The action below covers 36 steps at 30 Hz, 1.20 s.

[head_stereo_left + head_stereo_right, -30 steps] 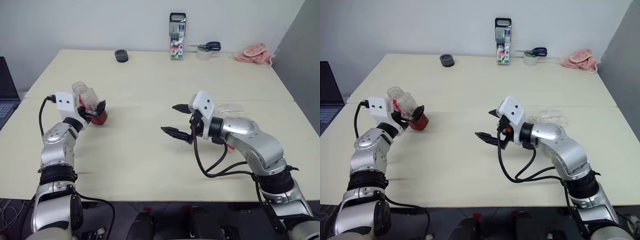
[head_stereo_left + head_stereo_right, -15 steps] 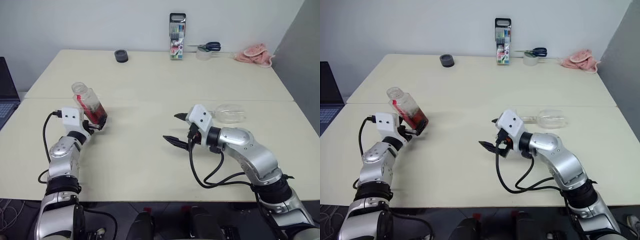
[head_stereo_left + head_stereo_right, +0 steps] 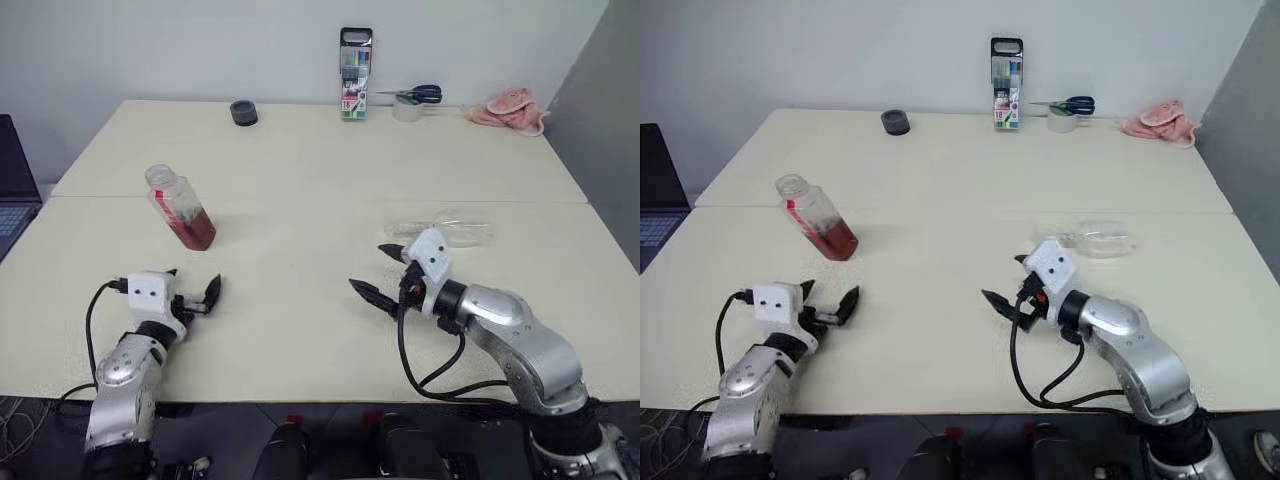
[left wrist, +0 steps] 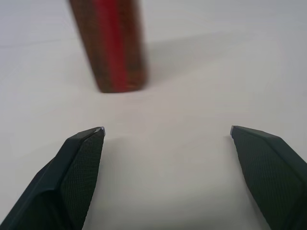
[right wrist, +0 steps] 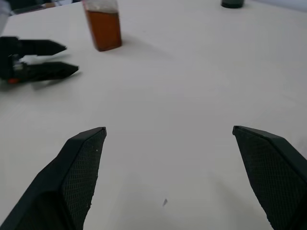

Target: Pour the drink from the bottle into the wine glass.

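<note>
Both grippers, left (image 3: 195, 297) and right (image 3: 385, 270), hang spread and empty; the bottle (image 3: 181, 207) stands uncapped, the wine glass (image 3: 455, 228) lies toppled — best righted before pouring.

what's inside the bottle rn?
The bottle stands uncapped on the table, with reddish-brown drink filling roughly its lower half. Its red label strip hides part of the liquid.
</note>
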Each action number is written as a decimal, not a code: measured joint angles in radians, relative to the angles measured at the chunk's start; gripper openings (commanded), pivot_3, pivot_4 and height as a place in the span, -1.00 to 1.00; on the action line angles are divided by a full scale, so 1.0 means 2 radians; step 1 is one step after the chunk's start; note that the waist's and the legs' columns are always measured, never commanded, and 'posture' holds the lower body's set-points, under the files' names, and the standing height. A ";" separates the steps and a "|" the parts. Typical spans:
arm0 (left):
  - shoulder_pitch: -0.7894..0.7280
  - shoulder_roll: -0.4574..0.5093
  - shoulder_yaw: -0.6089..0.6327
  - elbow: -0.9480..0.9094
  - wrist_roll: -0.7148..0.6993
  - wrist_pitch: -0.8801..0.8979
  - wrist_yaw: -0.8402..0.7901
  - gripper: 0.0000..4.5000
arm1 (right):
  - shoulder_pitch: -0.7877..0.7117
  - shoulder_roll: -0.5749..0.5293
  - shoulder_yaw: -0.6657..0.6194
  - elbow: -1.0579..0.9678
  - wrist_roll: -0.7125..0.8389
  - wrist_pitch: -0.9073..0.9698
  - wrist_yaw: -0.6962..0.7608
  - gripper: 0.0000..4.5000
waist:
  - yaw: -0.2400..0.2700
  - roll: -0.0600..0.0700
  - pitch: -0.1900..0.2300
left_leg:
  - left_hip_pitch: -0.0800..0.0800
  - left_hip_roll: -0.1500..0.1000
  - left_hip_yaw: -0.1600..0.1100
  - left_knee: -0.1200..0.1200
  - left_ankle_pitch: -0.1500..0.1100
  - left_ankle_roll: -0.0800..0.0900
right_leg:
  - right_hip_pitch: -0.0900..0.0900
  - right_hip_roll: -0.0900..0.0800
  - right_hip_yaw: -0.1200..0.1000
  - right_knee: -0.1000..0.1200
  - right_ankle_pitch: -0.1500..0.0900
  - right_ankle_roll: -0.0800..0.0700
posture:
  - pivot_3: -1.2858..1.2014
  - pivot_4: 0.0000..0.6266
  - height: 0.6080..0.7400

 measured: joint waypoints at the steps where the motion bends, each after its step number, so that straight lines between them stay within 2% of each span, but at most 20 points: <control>1: 0.004 0.007 -0.014 -0.013 -0.006 0.009 -0.023 0.99 | 0.006 0.025 -0.019 0.000 0.015 0.017 -0.016 1.00 | 0.001 0.000 0.000 | 0.000 0.000 0.000 0.000 0.000 0.000 | 0.000 0.000 0.000 0.000 0.000 0.000 | 0.03 -0.52 1.00; 5: -0.035 0.073 -0.061 -0.044 -0.032 0.047 -0.134 0.99 | -0.005 0.157 -0.134 0.026 0.108 0.084 -0.103 1.00 | 0.002 0.000 0.000 | 0.002 0.001 0.000 -0.001 0.000 0.000 | 0.001 0.002 0.000 0.001 0.000 -0.001 | 0.03 -0.52 1.00; 9: -0.111 0.123 -0.080 -0.045 -0.050 0.073 -0.216 0.99 | -0.063 0.229 -0.233 0.097 0.166 0.103 -0.199 1.00 | 0.001 0.001 0.001 | 0.004 0.001 0.002 -0.002 0.000 0.000 | 0.001 0.002 0.001 0.001 0.000 -0.001 | 0.03 -0.52 1.00; 14: -0.184 0.160 -0.097 -0.028 -0.062 0.101 -0.296 0.99 | -0.097 0.229 -0.264 0.174 0.216 0.069 -0.271 1.00 | -0.008 0.002 0.001 | 0.004 0.000 0.003 -0.007 0.000 0.000 | 0.000 0.002 0.001 0.000 0.000 -0.001 | 0.03 -0.52 1.00; 19: -0.213 0.165 -0.113 -0.023 -0.062 0.108 -0.338 0.99 | -0.120 0.229 -0.269 0.240 0.251 -0.001 -0.300 1.00 | -0.015 0.002 0.001 | 0.005 0.001 0.003 -0.007 0.000 0.000 | -0.001 0.002 0.002 0.000 0.000 -0.001 | 0.03 -0.52 1.00; 35: -0.210 0.163 -0.119 -0.009 -0.049 0.096 -0.357 0.99 | -0.221 0.217 -0.287 0.448 0.306 -0.167 -0.287 1.00 | -0.023 0.002 0.001 | 0.005 0.001 0.004 -0.007 0.001 0.001 | 0.000 0.002 0.002 0.000 0.000 -0.001 | 0.03 -0.52 1.00; 36: -0.209 0.163 -0.119 -0.009 -0.048 0.096 -0.357 1.00 | -0.225 0.217 -0.288 0.456 0.307 -0.172 -0.286 0.84 | -0.023 0.002 0.001 | 0.005 0.001 0.004 -0.007 0.001 0.001 | 0.000 0.002 0.002 0.000 0.000 -0.001 | 0.03 -0.52 1.00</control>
